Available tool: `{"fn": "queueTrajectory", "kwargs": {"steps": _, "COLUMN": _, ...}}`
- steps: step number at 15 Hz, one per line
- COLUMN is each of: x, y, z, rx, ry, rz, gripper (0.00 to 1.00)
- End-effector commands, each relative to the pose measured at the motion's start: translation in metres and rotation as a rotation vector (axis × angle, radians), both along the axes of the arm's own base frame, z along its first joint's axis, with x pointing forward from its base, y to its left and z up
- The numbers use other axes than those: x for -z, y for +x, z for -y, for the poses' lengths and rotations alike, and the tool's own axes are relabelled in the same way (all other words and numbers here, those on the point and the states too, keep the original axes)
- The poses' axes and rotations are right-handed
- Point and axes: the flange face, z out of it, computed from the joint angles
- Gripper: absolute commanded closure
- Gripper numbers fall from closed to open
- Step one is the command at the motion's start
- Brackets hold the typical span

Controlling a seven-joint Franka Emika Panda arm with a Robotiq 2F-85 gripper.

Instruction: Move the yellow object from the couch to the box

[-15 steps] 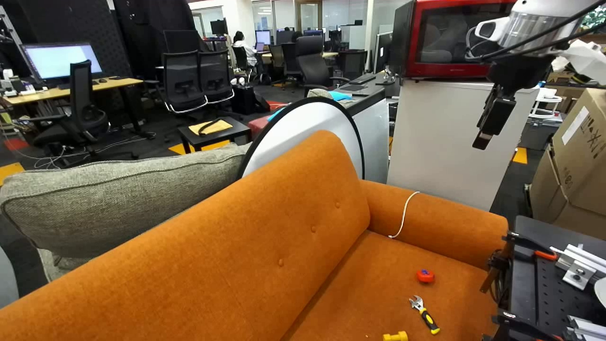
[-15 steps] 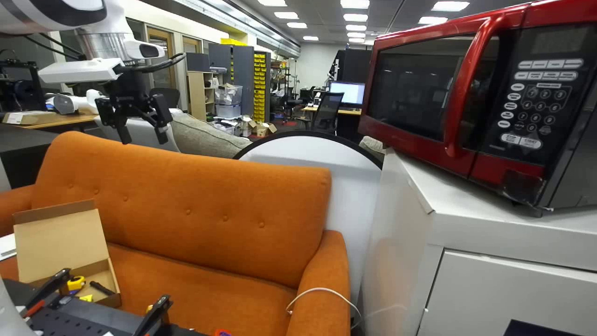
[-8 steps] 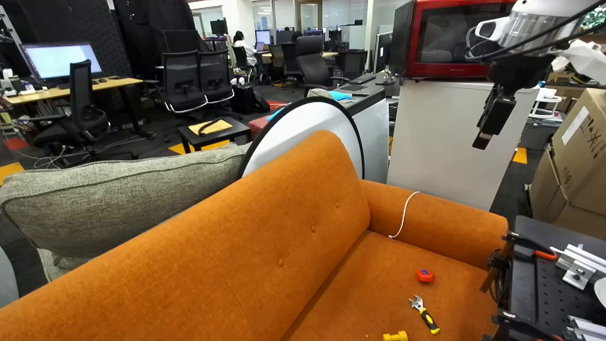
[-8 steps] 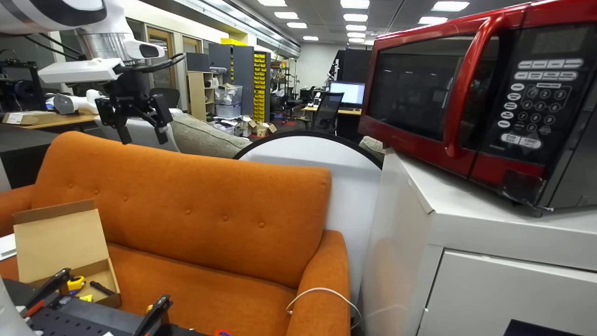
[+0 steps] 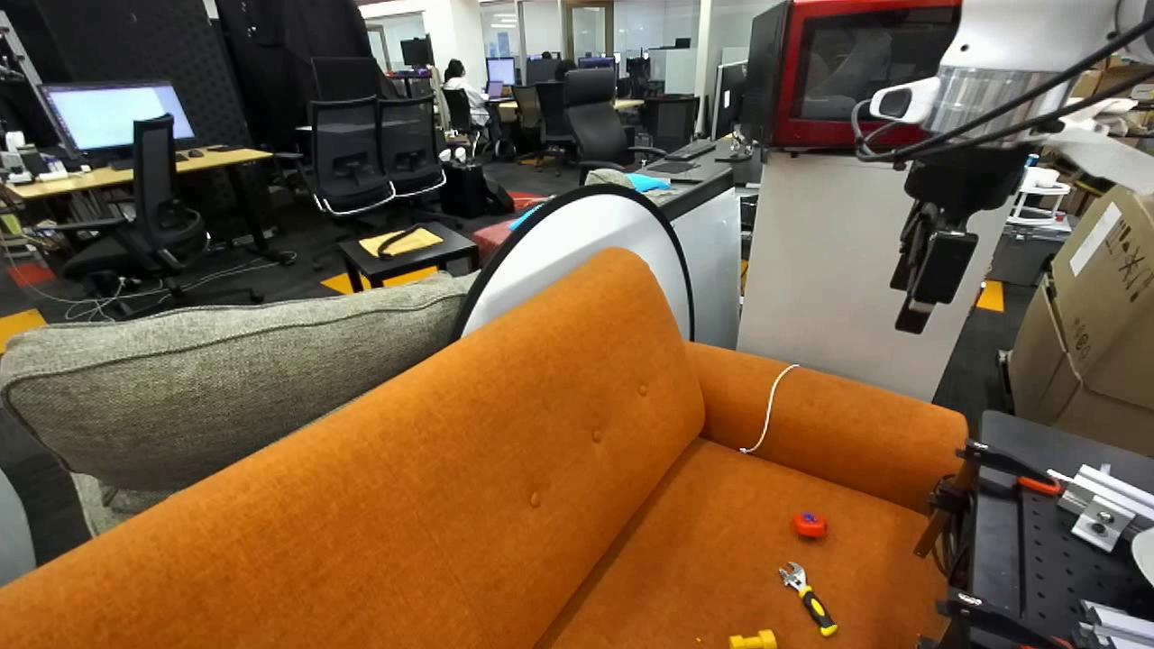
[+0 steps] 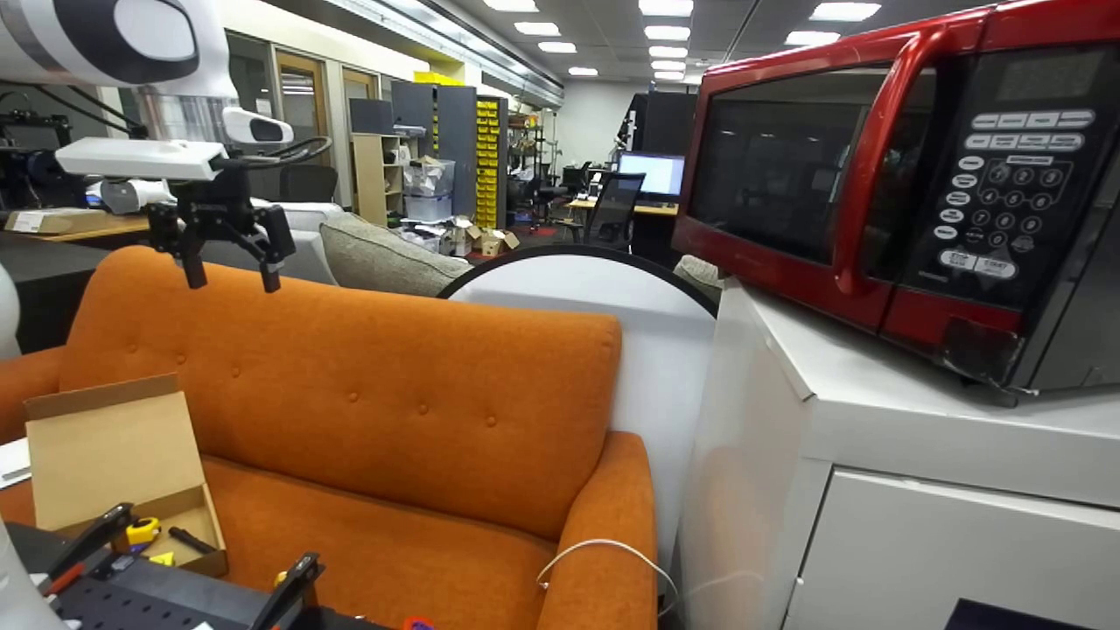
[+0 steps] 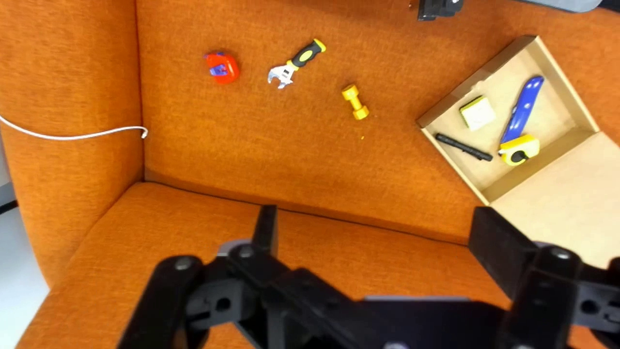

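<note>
Your tool (image 6: pixel 234 282) hangs spread wide above the couch (image 6: pixel 420 367) — well apart from everything on the seat (image 7: pixel 271 150). In the wrist view you find the yellow object (image 7: pixel 355 102) lying on the seat between the wrench (image 7: pixel 302 56) and the box (image 7: pixel 554 114), apart from both. The box stands open on the couch and holds a tape measure (image 7: pixel 525 145), a pale block (image 7: pixel 478 113), a black rod (image 7: pixel 463 147) and a blue item (image 7: pixel 522 110). Between the wrench and the armrest (image 7: pixel 72 87) lies the red object (image 7: pixel 224 68) — a white cord (image 7: pixel 63 138) crosses the armrest.
</note>
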Motion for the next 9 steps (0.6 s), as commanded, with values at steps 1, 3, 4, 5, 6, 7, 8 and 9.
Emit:
{"fn": "queueTrajectory", "kwargs": {"steps": 1, "x": 0.031, "y": 0.025, "z": -0.024, "rx": -0.079, "ry": 0.023, "rz": -0.049, "gripper": 0.0}}
{"fn": "queueTrajectory", "kwargs": {"steps": 3, "x": 0.053, "y": 0.039, "z": -0.04, "rx": -0.091, "ry": 0.016, "rz": -0.061, "gripper": 0.0}}
{"fn": "queueTrajectory", "kwargs": {"steps": 4, "x": 0.061, "y": 0.047, "z": -0.045, "rx": -0.092, "ry": 0.003, "rz": -0.056, "gripper": 0.0}}
{"fn": "queueTrajectory", "kwargs": {"steps": 5, "x": 0.051, "y": 0.029, "z": -0.037, "rx": -0.084, "ry": 0.006, "rz": -0.051, "gripper": 0.0}}
{"fn": "queueTrajectory", "kwargs": {"steps": 6, "x": 0.059, "y": 0.036, "z": -0.042, "rx": -0.091, "ry": 0.004, "rz": -0.056, "gripper": 0.0}}
{"fn": "queueTrajectory", "kwargs": {"steps": 7, "x": 0.065, "y": 0.04, "z": -0.044, "rx": -0.093, "ry": 0.003, "rz": -0.065, "gripper": 0.0}}
{"fn": "queueTrajectory", "kwargs": {"steps": 8, "x": 0.066, "y": 0.044, "z": -0.045, "rx": -0.093, "ry": 0.004, "rz": -0.069, "gripper": 0.0}}
{"fn": "queueTrajectory", "kwargs": {"steps": 9, "x": 0.064, "y": 0.045, "z": -0.045, "rx": -0.093, "ry": 0.004, "rz": -0.066, "gripper": 0.0}}
